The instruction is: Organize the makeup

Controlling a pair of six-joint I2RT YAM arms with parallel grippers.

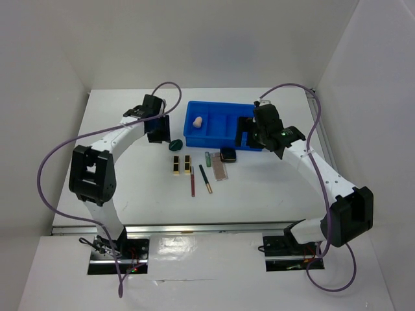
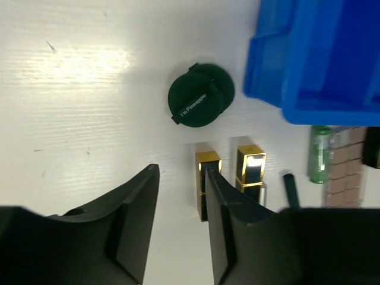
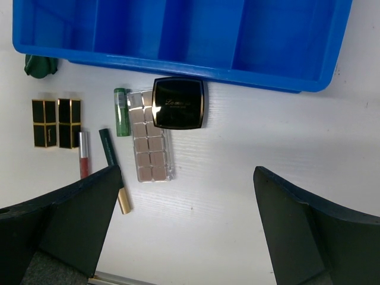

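The peach egg sponge (image 1: 198, 121) lies in the blue bin (image 1: 224, 133). On the table in front of the bin lie the dark green sponge (image 1: 174, 144), two black-gold lipsticks (image 1: 176, 164) (image 1: 187, 164), a red pencil (image 1: 192, 181), a green-gold pencil (image 1: 205, 178), the green tube (image 1: 207, 158), the pinkish palette (image 1: 219, 167) and the black compact (image 1: 228, 154). My left gripper (image 1: 160, 131) is open and empty, just left of the green sponge (image 2: 200, 95), above the table. My right gripper (image 1: 248, 135) is open wide and empty over the bin's right end; the compact (image 3: 178, 103) lies ahead of it.
The bin (image 3: 178, 35) has several compartments and stands at the back middle of the white table. White walls close in the left, back and right. A metal rail (image 1: 207, 228) runs along the near edge.
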